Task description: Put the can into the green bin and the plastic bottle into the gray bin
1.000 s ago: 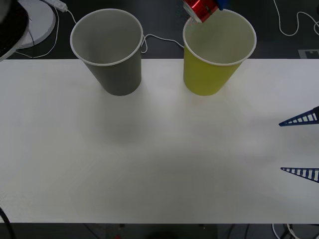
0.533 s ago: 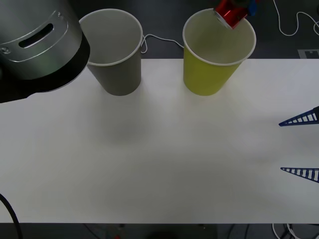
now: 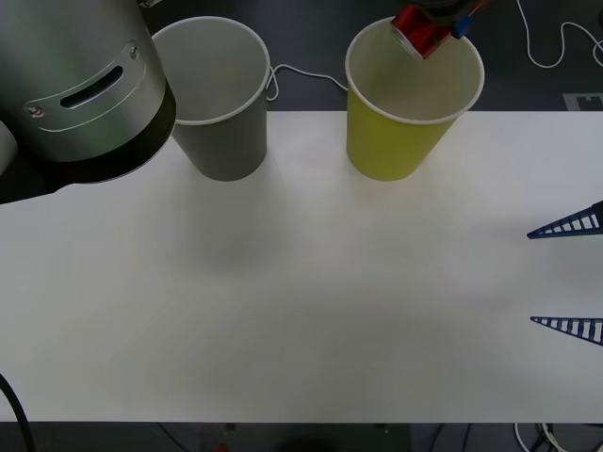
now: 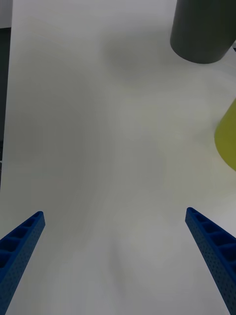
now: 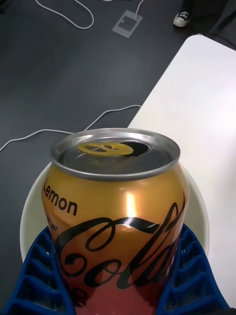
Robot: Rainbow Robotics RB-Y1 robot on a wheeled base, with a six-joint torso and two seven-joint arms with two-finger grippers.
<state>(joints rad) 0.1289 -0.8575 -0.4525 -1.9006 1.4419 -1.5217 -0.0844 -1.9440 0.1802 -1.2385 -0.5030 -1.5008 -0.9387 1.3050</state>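
Gripping the can (image 5: pixel 115 216) between blue ribbed fingers (image 5: pixel 37 275), the left gripper (image 5: pixel 115 290) holds it over the open mouth of the green bin (image 3: pixel 400 141) — the can's silver top and gold pull-tab face the wrist camera, with the cup's white rim showing in a ring behind it. From the front camera the can (image 3: pixel 419 30) appears as a red shape at the far rim of the yellow-green cup, tilted, with a bit of blue finger beside it. A large silver and black section of the left arm (image 3: pixel 75 89) looms at the near left, partly covering the gray bin (image 3: pixel 221 113).

Both cups stand upright at the far edge of the white table (image 3: pixel 301 301), the gray one to the left, the green one to the right, apart from each other. The right gripper (image 3: pixel 567 276) waits at the table's right side — its two blue fingers (image 4: pixel 211 246) spread wide with nothing between them. White cables (image 3: pixel 551 42) trail on the dark floor beyond the table.
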